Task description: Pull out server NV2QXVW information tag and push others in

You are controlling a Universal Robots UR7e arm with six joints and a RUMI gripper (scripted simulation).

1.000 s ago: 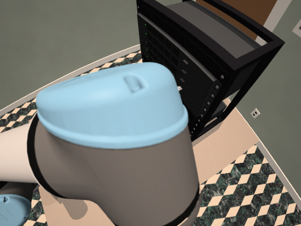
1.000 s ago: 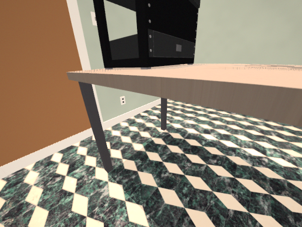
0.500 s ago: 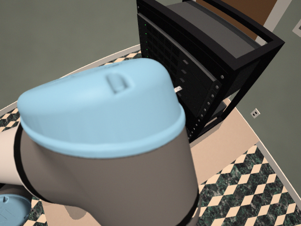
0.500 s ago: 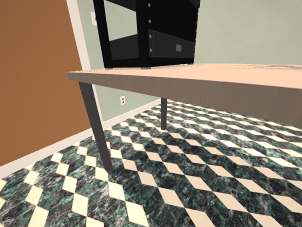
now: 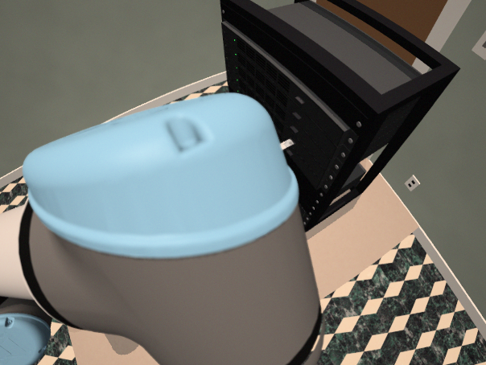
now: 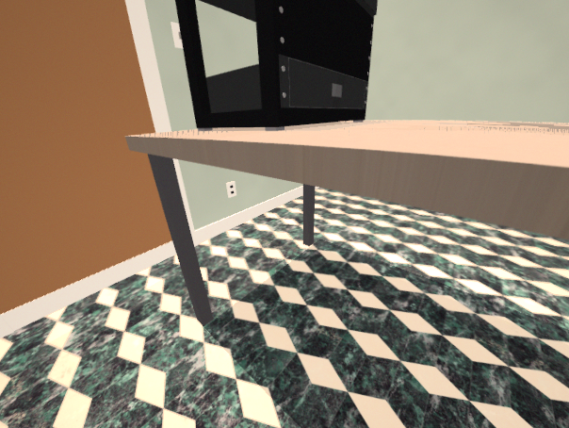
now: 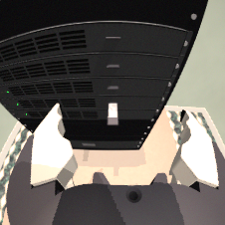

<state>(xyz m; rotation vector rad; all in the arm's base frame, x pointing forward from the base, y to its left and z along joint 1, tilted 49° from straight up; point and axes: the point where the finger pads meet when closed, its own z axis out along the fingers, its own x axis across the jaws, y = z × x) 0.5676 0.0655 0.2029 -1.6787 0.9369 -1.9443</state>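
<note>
While the other tags on the server fronts sit nearly flush, one pale tag (image 5: 287, 144) (image 7: 112, 113) sticks out from the rack (image 5: 418, 94) (image 6: 269, 61) (image 7: 192, 31), low among the servers. Any print on it is too small to read. Its long axis runs straight out of the rack's front, toward the gripper (image 7: 122, 107). Open room surrounds its free end; in the wrist view it lies between the lines of the two fingers, touching neither. The gripper's jaws stand wide apart with nothing clamped in them.

Outward from there, a column of screws (image 7: 169, 85) runs down the rack's edge beside the servers. The rack stands upright near a corner of the table (image 5: 362, 257) (image 6: 424, 141) (image 7: 161, 134), its feet close to the table's edges, with bare tabletop in front of its face. In the top view, the arm's blue cap (image 5: 161, 193) hides the gripper and part of the rack front. Beyond the table's far edge is a green wall (image 5: 121, 44) (image 6: 471, 57) (image 7: 211, 75).
</note>
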